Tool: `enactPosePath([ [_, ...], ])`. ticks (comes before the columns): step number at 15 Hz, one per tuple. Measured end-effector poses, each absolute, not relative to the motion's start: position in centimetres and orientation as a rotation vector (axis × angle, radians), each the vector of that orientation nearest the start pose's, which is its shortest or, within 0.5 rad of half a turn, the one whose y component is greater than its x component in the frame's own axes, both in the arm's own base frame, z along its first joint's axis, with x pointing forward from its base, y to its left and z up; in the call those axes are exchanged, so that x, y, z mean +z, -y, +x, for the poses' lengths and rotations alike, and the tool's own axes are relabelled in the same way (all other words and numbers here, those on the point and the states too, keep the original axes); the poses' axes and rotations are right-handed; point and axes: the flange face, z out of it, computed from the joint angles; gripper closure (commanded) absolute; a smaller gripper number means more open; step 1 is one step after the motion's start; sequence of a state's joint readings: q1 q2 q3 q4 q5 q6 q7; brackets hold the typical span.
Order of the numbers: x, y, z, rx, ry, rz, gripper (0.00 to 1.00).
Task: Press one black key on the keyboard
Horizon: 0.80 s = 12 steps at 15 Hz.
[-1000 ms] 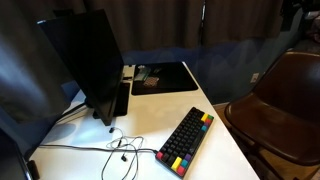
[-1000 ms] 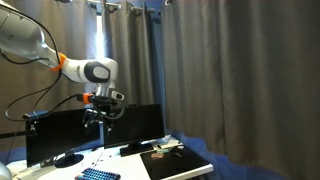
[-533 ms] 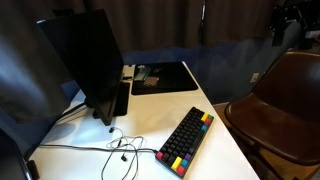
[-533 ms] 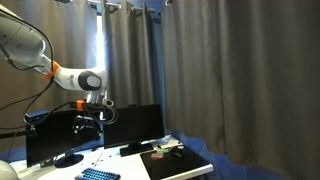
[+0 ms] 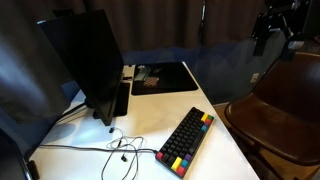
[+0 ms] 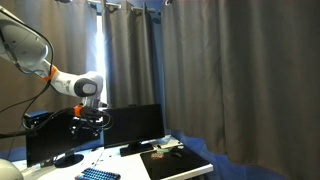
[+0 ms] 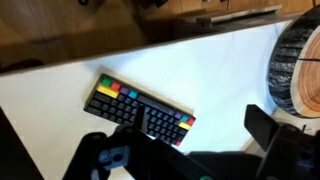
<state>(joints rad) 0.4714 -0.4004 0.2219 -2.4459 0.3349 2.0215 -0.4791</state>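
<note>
1. Wrist view: the keyboard [image 7: 140,112] lies slantwise on the white table [image 7: 60,90], with black keys across its middle and red, yellow and green keys at its ends.
2. The gripper [image 7: 178,142] shows along the bottom edge of that view. Its dark fingers [image 7: 268,132] are spread wide with nothing between them, and they are clear of the keys.
3. A round slice of log [image 7: 296,70] fills the right edge.
4. In an exterior view the keyboard [image 5: 187,140] sits near the table's front edge, with coloured keys along its near end and one long side. A tangle of thin cable [image 5: 120,150] lies beside it, running up to it.
5. A black monitor [image 5: 85,60] stands behind the cable, and a flat black desk mat [image 5: 165,77] lies further back.
6. The gripper [image 5: 272,25] hangs high in the top corner, above the chair and well apart from the keyboard.
7. In an exterior view the arm [image 6: 70,82] bends down before grey curtains [image 6: 230,80].
</note>
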Motion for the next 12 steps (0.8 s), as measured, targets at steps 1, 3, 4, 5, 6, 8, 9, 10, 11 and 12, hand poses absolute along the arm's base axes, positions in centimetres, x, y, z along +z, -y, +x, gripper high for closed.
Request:
enactPosePath([
  [1,43.2,-30.4,30.5,0.028,1.416,-2.534,0.0],
  [3,40.7,-34.0,29.7,-0.038,1.417,-2.477,0.0],
  [4,39.4,-35.5,29.4,-0.072,1.412,-2.461,0.0],
  [5,38.1,-36.8,29.4,-0.108,1.4,-2.452,0.0],
  [6,36.8,-37.9,29.4,-0.146,1.383,-2.445,0.0],
  [8,34.7,-39.5,30.2,-0.224,1.346,-2.436,0.0],
  [9,33.7,-40.1,30.6,-0.242,1.337,-2.434,0.0],
  [10,33.1,-40.6,31.0,-0.246,1.331,-2.433,0.0],
  [11,32.7,-40.8,31.2,-0.241,1.327,-2.432,0.0],
  [12,32.6,-41.0,31.4,-0.24,1.325,-2.43,0.0],
])
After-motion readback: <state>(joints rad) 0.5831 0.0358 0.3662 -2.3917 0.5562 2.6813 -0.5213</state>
